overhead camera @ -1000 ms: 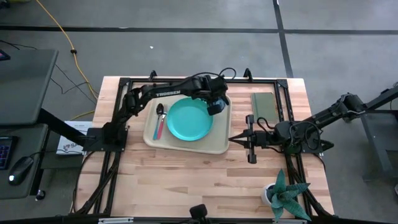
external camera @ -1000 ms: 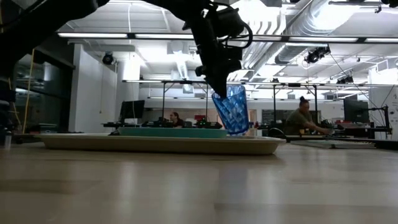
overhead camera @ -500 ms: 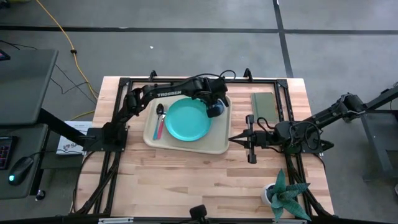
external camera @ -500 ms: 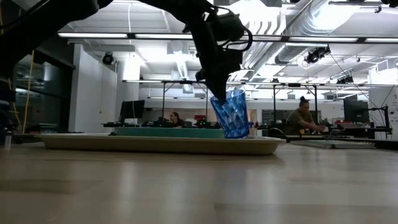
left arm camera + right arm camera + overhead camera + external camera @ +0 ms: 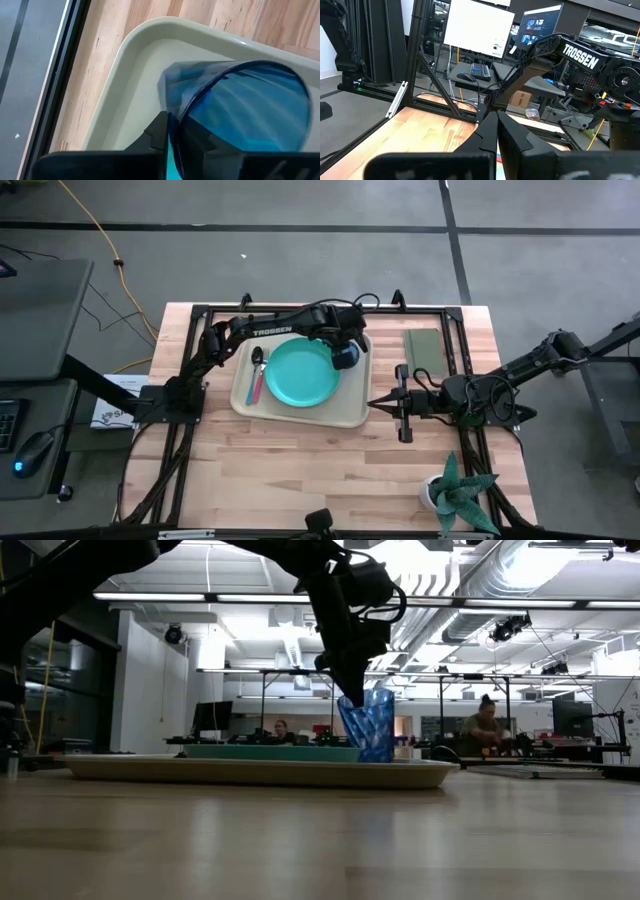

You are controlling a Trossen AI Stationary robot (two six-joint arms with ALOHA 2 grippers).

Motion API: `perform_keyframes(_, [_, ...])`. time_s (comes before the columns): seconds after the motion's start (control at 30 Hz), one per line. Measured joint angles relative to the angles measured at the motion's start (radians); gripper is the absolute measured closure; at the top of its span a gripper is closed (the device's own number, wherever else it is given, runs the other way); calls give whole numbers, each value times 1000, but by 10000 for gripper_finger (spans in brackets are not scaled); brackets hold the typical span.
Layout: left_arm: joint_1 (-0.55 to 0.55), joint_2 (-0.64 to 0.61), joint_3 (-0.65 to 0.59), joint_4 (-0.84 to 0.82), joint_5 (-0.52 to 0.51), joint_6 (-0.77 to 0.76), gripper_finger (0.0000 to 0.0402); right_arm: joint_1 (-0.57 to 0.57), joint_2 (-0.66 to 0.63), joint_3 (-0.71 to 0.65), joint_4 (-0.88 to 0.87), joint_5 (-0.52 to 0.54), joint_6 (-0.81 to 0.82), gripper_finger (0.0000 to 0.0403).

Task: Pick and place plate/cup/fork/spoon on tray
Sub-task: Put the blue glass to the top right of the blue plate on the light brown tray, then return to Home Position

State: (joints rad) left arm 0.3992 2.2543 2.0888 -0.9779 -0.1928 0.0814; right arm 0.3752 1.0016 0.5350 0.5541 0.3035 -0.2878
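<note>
High view: left tool (image 5: 346,356) pinching cup (image 5: 345,355) over tray (image 5: 350,418) corner beside plate (image 5: 301,373); right tool (image 5: 375,403) pressed together, idle.

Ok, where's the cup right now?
The cup is in the tray's far right corner in the high view, just right of the plate, with the left gripper shut on its rim.

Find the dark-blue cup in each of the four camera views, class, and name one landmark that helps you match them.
High view: the cup sits in the tray's far right corner, under the left gripper.
Low view: cup right of centre, above the tray rim.
Left wrist view: cup fills the right half.
Right wrist view: not in it.
Shared landmark: the beige tray.
</note>
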Motion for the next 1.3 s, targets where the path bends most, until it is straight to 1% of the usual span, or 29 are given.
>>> perform_keyframes(0.43, [0,0,0,6,-4,1,348,0,0,0,0,0,3,403])
perform_keyframes(0.57, [1,0,0,11,-42,5,330,0,0,0,0,0,3,403])
perform_keyframes(0.7, [2,0,0,18,-53,8,307,0,0,0,0,0,3,403])
perform_keyframes(0.97, [2,0,-1,132,-57,12,267,0,0,0,0,0,3,403])
perform_keyframes(1.13, [2,0,-1,197,-55,27,257,0,0,0,-1,0,3,403])
perform_keyframes(1.3, [2,0,-1,207,-54,43,258,0,0,0,-5,0,2,403])
